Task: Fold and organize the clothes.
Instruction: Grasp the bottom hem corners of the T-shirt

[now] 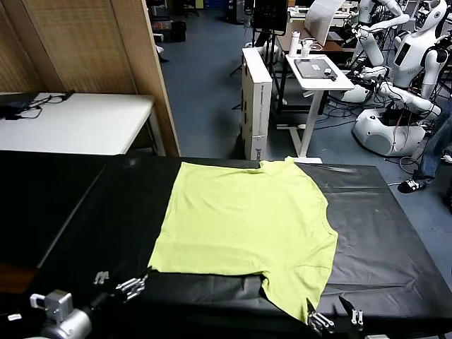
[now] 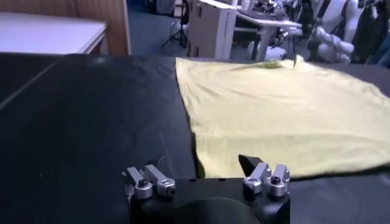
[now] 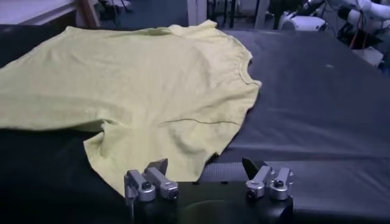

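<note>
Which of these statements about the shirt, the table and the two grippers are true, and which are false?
1. The T-shirt lies spread flat on the black table. True.
2. The left gripper is shut on the shirt's hem. False: it is open, near the shirt's near left corner, and holds nothing.
3. The right gripper is open at the near edge, by the sleeve. True.
4. The shirt is folded in half. False: it is still unfolded, in a single layer.
5. A white table stands beyond the black one, on the left. True.
</note>
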Available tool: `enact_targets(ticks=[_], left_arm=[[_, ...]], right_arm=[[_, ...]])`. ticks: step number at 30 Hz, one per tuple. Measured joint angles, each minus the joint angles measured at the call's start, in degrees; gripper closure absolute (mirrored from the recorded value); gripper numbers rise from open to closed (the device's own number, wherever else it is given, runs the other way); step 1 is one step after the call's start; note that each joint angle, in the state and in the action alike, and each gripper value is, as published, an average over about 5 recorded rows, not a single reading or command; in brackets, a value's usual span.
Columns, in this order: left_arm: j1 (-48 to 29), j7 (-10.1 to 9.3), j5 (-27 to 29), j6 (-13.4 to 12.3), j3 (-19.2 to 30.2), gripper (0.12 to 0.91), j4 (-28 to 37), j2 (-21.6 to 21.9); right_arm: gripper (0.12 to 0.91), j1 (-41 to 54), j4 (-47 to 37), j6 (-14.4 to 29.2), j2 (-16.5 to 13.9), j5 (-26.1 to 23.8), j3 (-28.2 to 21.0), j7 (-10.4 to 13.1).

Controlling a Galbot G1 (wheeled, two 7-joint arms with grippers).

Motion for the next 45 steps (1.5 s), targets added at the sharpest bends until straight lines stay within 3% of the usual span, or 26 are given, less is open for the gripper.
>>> enact_targets(ticks=[7, 11, 21, 25, 30, 34, 36, 38, 42, 45], left_arm=[[-1.0, 0.22, 2.7, -0.5, 2.5, 0.123, 1.5, -1.8], [-1.3, 0.31, 3.5, -0.7, 3.3, 0.138, 2.1, -2.2], [-1.6, 0.65, 4.5, -1.5, 4.2, 0.349, 2.9, -2.7], [-2.0, 0.75, 5.2, -2.3, 4.6, 0.385, 3.7, -2.9], [-2.6, 0.76, 5.5, -2.8, 5.0, 0.401, 4.4, -3.0], [-3.1, 0.77, 5.6, -3.0, 5.4, 0.422, 4.9, -3.1], [-3.3, 0.78, 5.7, -3.1, 5.6, 0.483, 5.2, -3.1], [-3.4, 0.77, 5.8, -3.2, 5.6, 0.573, 5.4, -3.1], [-3.3, 0.73, 5.8, -3.5, 5.7, 0.809, 5.5, -3.1], [-3.1, 0.61, 5.7, -3.7, 5.7, 0.881, 5.2, -3.1]], right_arm=[[0.251, 0.5, -0.8, 0.0, 0.1, 0.0, -0.1, -0.2], [0.286, 0.8, -1.2, 0.1, 0.1, 0.0, -0.2, -0.2], [0.296, 0.9, -1.7, 0.1, 0.3, -0.1, -0.5, -0.3], [0.313, 0.8, -1.7, 0.1, 0.3, -0.2, -0.6, -0.3], [0.441, 0.7, -1.7, 0.0, 0.4, -0.3, -0.7, -0.4], [0.658, 0.4, -1.6, 0.0, 0.4, -0.4, -0.7, -0.4], [0.785, 0.3, -1.5, 0.0, 0.3, -0.4, -0.7, -0.4], [0.861, 0.0, -1.3, 0.0, 0.2, -0.4, -0.5, -0.3], [0.885, -1.2, -0.2, -0.2, -0.4, -0.3, -0.1, 0.5], [0.885, -2.7, 1.3, -0.4, -1.0, -0.4, 0.1, 1.5]])
